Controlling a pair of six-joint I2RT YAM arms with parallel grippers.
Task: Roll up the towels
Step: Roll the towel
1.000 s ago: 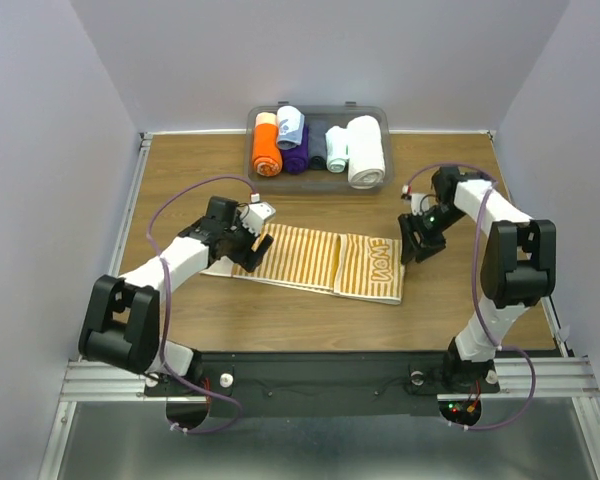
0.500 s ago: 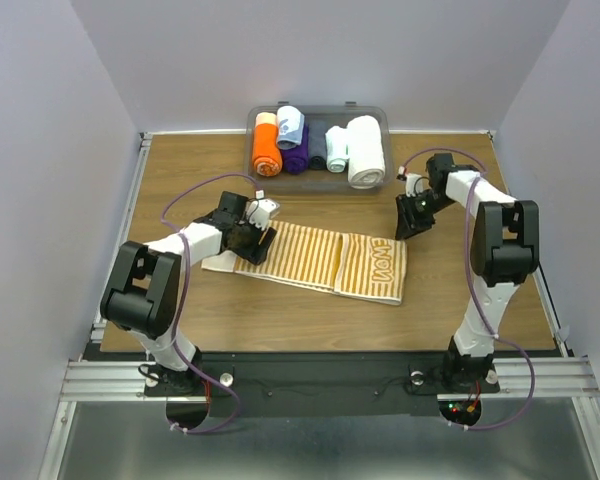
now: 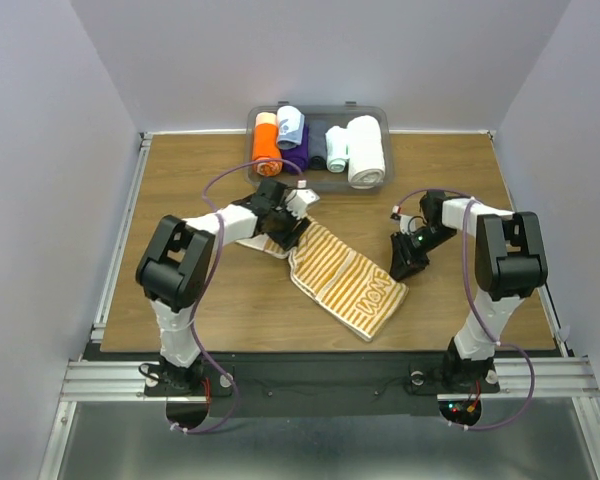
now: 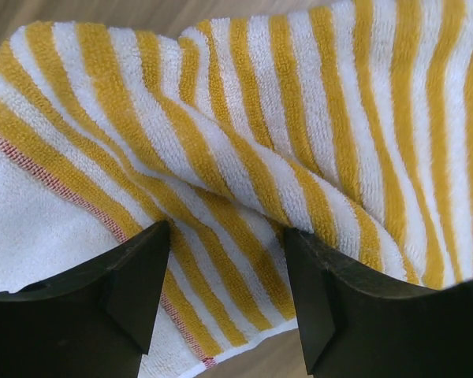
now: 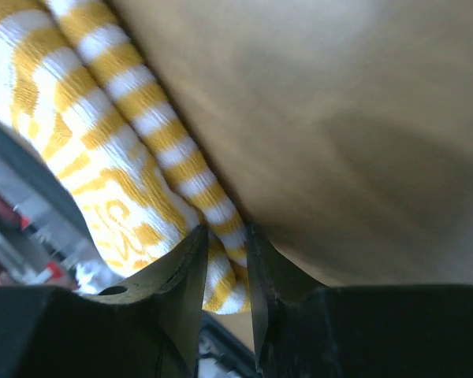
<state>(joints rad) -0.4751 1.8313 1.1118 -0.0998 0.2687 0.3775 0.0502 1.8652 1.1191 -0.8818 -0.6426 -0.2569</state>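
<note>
Striped towel (image 3: 345, 285) lies rumpled and slanted on the wooden tabletop (image 3: 180, 180), in front of the bin (image 3: 318, 183) of rolled cloths. Left hand (image 3: 292, 228) is part open on its far end; right hand (image 3: 400, 262) is clenched on its near-right edge.

Lab cell (plain walls (image 3: 60, 150), aluminium rails (image 3: 110, 375))

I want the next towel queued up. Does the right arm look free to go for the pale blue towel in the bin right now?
Probably not yet. The right gripper looks pinched on the striped towel's edge, and the pale blue towel sits in the bin between the orange and white rolls, nearer the left gripper.
</note>
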